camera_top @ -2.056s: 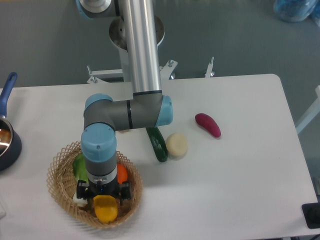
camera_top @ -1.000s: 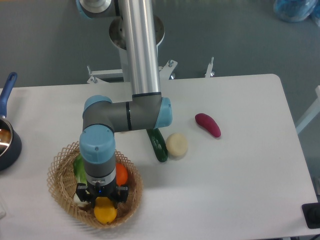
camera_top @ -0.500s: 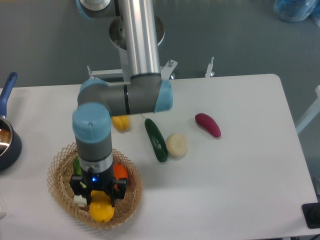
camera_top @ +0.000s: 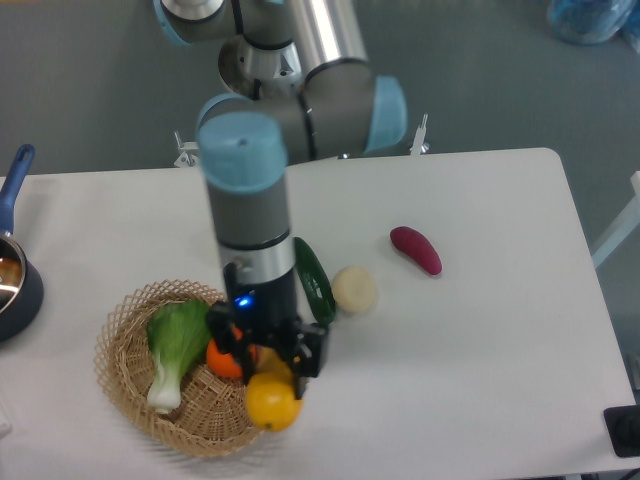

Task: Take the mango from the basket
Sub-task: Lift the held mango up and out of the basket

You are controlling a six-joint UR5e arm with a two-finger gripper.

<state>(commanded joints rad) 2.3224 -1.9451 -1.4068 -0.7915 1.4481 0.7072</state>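
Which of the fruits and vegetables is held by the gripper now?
The mango, the glossy yellow one under the gripper, over the basket rim. The orange and leafy green lie inside; the others rest on the table.

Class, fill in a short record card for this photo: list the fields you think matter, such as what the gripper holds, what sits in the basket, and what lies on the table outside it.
Gripper: shut on the mango, above the basket's right rim
Basket: round wicker, at the table's front left
In basket: leafy green vegetable, orange partly hidden by the gripper
On table, outside basket: cucumber, pale round vegetable, purple eggplant
Left edge: dark pot with blue handle
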